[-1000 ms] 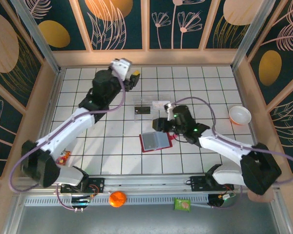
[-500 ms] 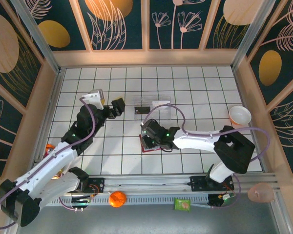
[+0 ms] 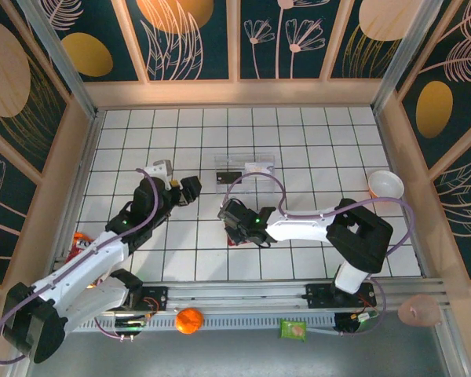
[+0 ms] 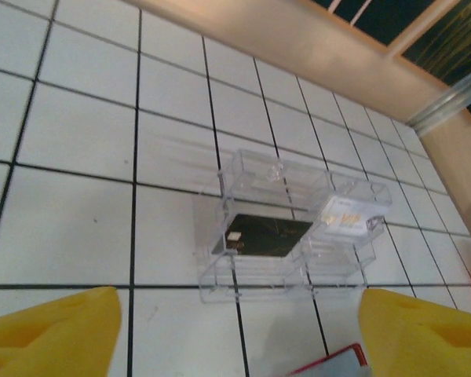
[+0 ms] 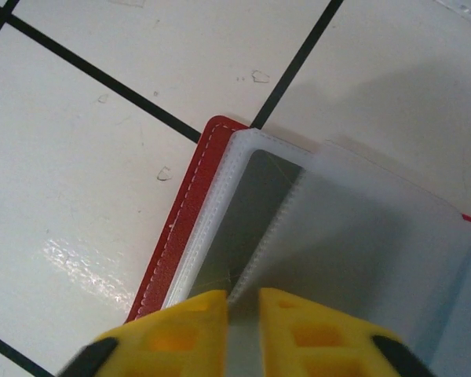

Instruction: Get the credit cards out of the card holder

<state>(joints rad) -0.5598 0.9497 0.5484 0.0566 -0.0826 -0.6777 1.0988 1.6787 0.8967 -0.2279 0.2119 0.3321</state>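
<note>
Red card holder point(image 5: 184, 228) edge under my right pincer point(image 5: 242, 302) — jaws nearly together, seemingly nipping its clear sleeve point(image 5: 361, 236), rest cut off; left pincer point(image 4: 239, 314) apart, dark card point(image 4: 267, 236), pale card point(image 4: 347, 216) in tray point(image 4: 251, 169).

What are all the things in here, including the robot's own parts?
white tiled table: one, white with black grid, wood-walled.
clear plastic tray: one, see-through, mid-table.
black rectangular card: one, black, tray's left compartment seen from above.
pale silvery rectangular card: one, silvery, tray's right compartment.
red folding card holder: one, red with clear sleeves, open, just nearer than the tray.
small round bowl: one, white with orange rim, table's right edge.
orange ball: one, orange, strip before the arm bases.
green packet: one, green, same strip.
left hand: one, yellow fingers, open, facing the tray.
right hand: one, yellow fingers, closed on the holder's sleeve.
</note>
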